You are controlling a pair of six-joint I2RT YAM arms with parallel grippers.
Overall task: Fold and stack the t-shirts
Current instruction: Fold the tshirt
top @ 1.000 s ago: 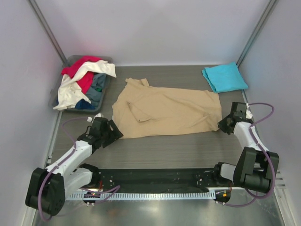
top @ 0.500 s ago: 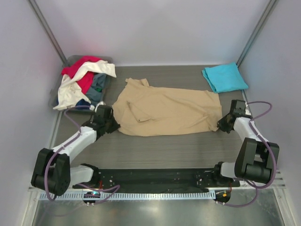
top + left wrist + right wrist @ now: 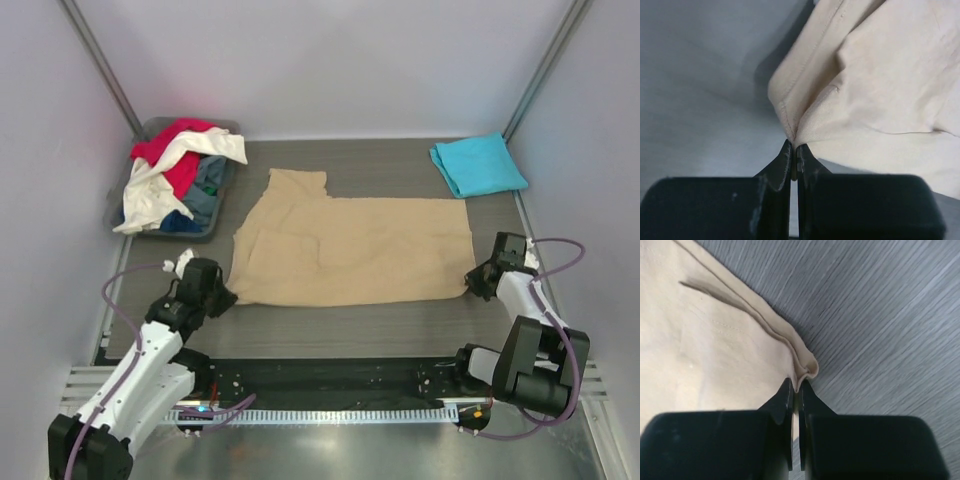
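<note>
Closed fingers (image 3: 782, 167) of the left gripper (image 3: 794, 150) pinch the near-left corner of the tan t-shirt (image 3: 350, 250); the right gripper (image 3: 796, 385) pinches its near-right corner likewise. The shirt lies spread on the table (image 3: 350, 325), a folded turquoise t-shirt (image 3: 478, 165) far right, more shirts (image 3: 180, 150) heaped in a grey bin (image 3: 175, 232) far left.

The spread t-shirt (image 3: 350, 250) was plain tan, the folded t-shirt (image 3: 478, 164) plain turquoise. The heaped shirts (image 3: 165, 170) were red, white and dark blue-grey, their bin (image 3: 152, 124) grey. The table (image 3: 380, 320) showed dark grey woodgrain streaks.
</note>
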